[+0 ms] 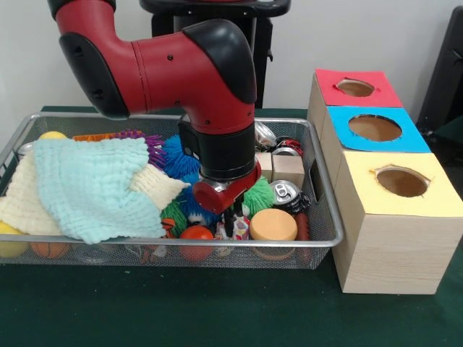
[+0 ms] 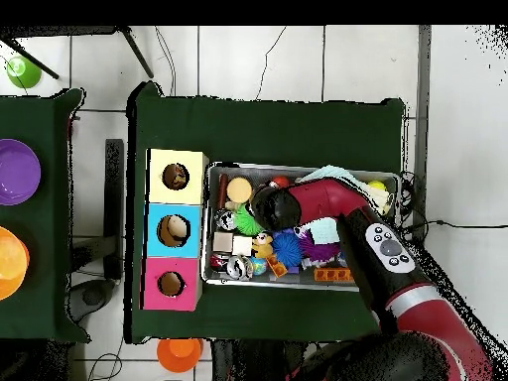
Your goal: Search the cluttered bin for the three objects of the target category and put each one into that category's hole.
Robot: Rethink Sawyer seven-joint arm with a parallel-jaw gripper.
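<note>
My gripper (image 1: 236, 223) reaches down into the wire bin (image 1: 318, 238) near its front wall. It sits between an orange ball (image 1: 196, 235) and a round orange disc (image 1: 273, 225). A small patterned item shows right at the gripper, but I cannot tell whether it is held. Around it lie green (image 1: 258, 195) and blue (image 1: 173, 155) spiky balls, a drink can (image 1: 285, 192) and wooden blocks (image 1: 288, 170). Three boxes stand beside the bin, with a red-topped hole (image 1: 355, 87), a blue-topped hole (image 1: 375, 128) and a yellow-topped hole (image 1: 402, 181). In the overhead view the arm's wrist (image 2: 270, 206) hides the gripper.
A pale blue cloth (image 1: 94, 184) lies over a cream cloth (image 1: 25, 202), covering the bin's left half. A purple spiky ball (image 1: 148, 141), yellow balls (image 1: 52, 135) and a small basketball (image 1: 49, 249) peek out around them. Bowls (image 2: 15, 171) sit on a separate table.
</note>
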